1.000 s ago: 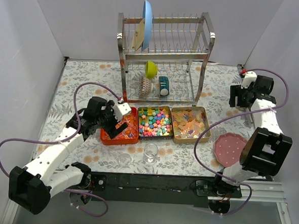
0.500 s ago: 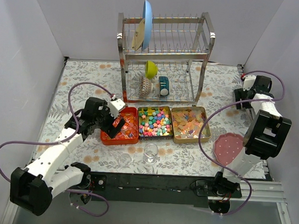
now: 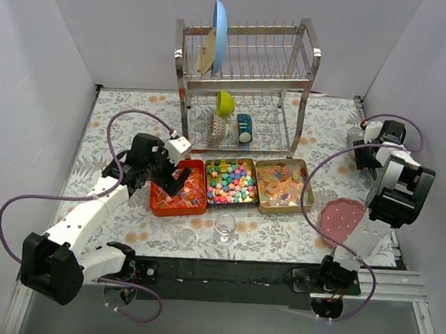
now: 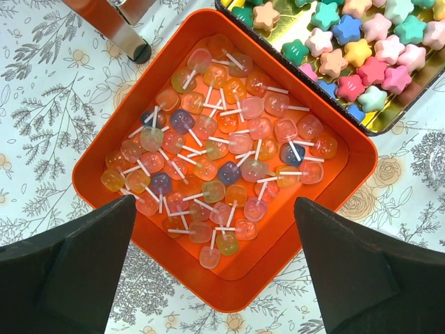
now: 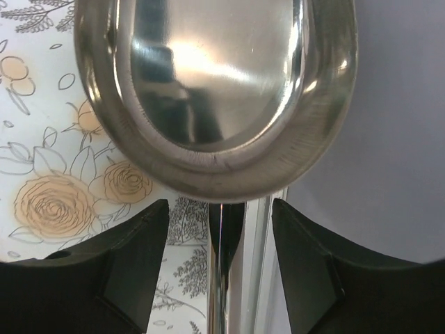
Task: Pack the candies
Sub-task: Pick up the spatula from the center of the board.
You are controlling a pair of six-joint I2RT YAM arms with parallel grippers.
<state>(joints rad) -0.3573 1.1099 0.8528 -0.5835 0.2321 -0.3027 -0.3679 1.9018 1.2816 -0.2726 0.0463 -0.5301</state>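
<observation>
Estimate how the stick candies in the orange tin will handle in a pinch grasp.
The stick candies look small, hard and glossy, so they are probably light and slippery. They lie heaped with their sticks crossed, so lifting one may drag neighbours. The orange tin has raised walls, which should stop them scattering.

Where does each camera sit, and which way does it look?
Top external: above, behind, facing down at the table; left arm, right arm show.
Left wrist: on the left gripper, looking down into the orange tin; its fingers show.
Right wrist: close to a metal spoon; right gripper fingers show.
Shared, top and left wrist: orange tin, star candies.
</observation>
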